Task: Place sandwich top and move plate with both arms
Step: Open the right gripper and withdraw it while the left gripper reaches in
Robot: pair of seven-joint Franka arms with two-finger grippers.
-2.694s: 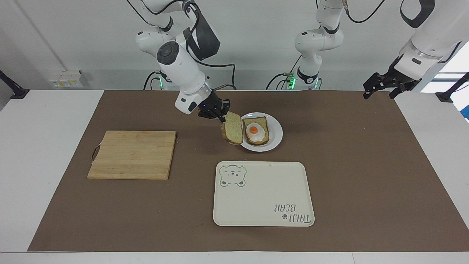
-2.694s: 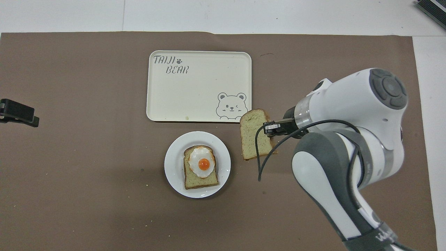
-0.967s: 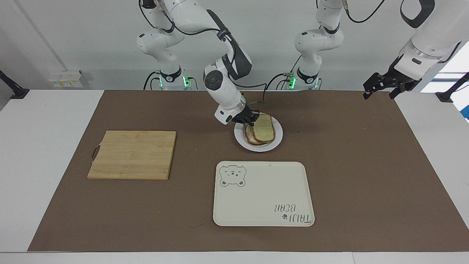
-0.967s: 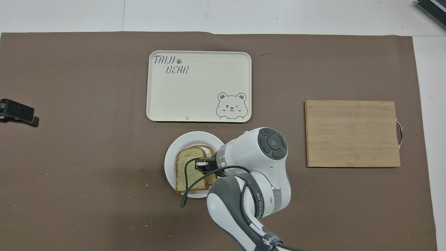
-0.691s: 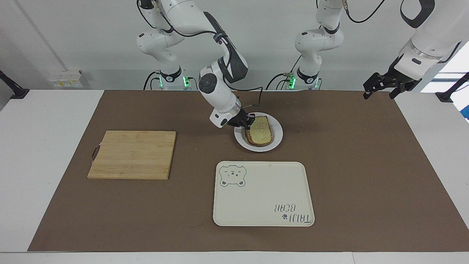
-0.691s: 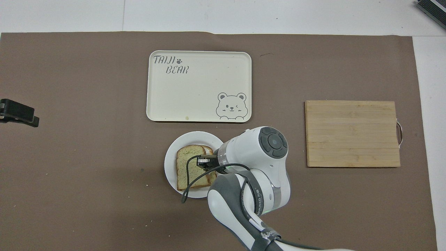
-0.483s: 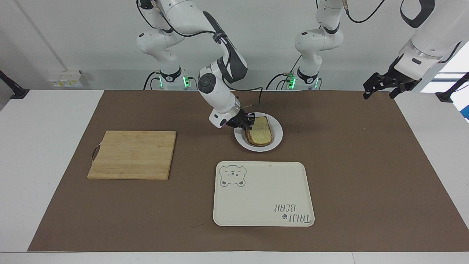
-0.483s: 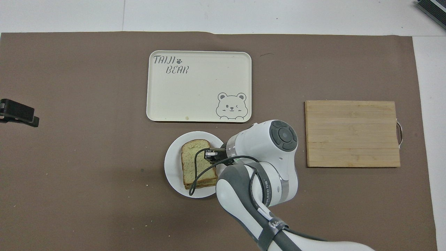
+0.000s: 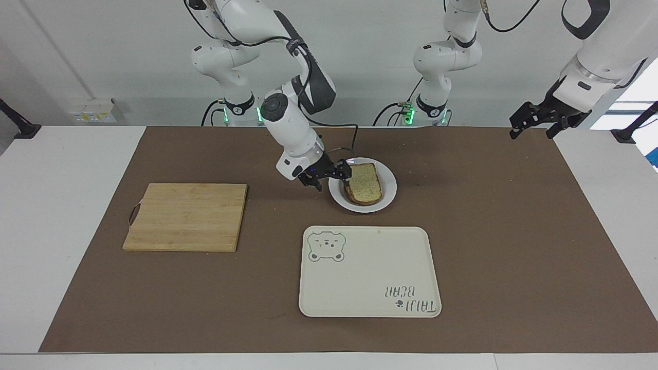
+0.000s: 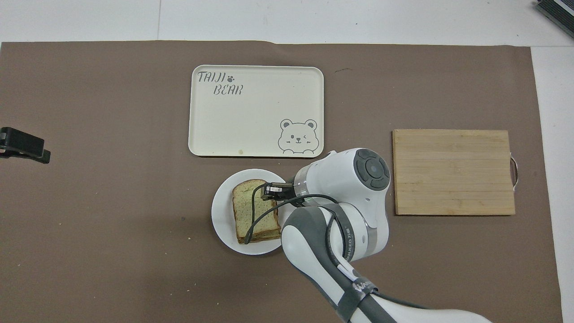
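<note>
Bread slice [image 9: 366,180] lies flat on the plate [image 9: 389,191], stacked on a second slice whose crust shows under its edge. Stack sits slightly toward the right arm's side of the plate; plate rests on the brown mat, nearer to me than the cream tray [image 9: 369,271].

My right end effector [image 9: 329,177] is low, just beside the bread over the plate's rim on the cutting-board side, fingers apart, holding nothing. One fingertip looks very close to the crust; contact not clear from either view. My left end effector [image 9: 534,122] waits in the air over the mat's edge at the left arm's end, fingers apart, empty.

Judgement: topping appears done, plate move not begun. Step in hand is clearing the bread and setting up for the rim.

- Draw the right end effector straight away from the crust, no sideways sweep, or the top slice may slide.
- Take the rim on this side, fingers clear of the bread.
- Bring the left arm to the rim facing it.
- Lift level, both arms together; glossy rim may slip.

Cutting board [image 9: 186,217] lies toward the right arm's end, well apart from the plate.
</note>
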